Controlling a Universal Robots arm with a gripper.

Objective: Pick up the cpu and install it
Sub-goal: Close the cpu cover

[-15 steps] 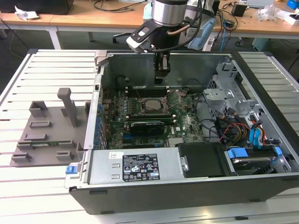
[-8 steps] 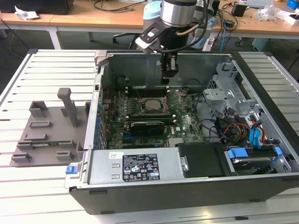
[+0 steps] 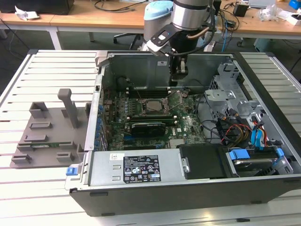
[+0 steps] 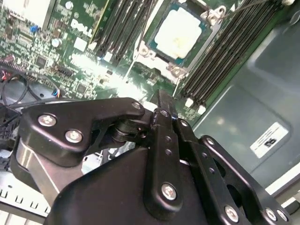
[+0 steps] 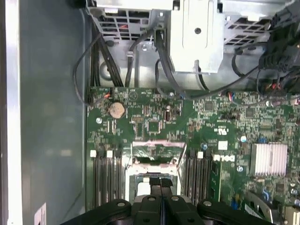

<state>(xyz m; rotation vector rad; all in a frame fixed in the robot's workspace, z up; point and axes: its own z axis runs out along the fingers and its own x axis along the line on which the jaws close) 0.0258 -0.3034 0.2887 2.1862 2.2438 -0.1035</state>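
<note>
The cpu is a pale silvery square lying flat in the socket on the green motherboard, inside the open computer case. In the exterior view the cpu sits mid-board, with the socket's metal frame tilted up beside it. My gripper hangs above the board, just to the right of the socket and apart from it. In both wrist views its black fingers are pressed together with nothing between them, and the gripper points down beside the socket.
Memory slots flank the socket. A drive cage, cable bundles and a black cover fill the case on the exterior view's right. A grey plastic tray with upright posts lies outside the case on the slatted table.
</note>
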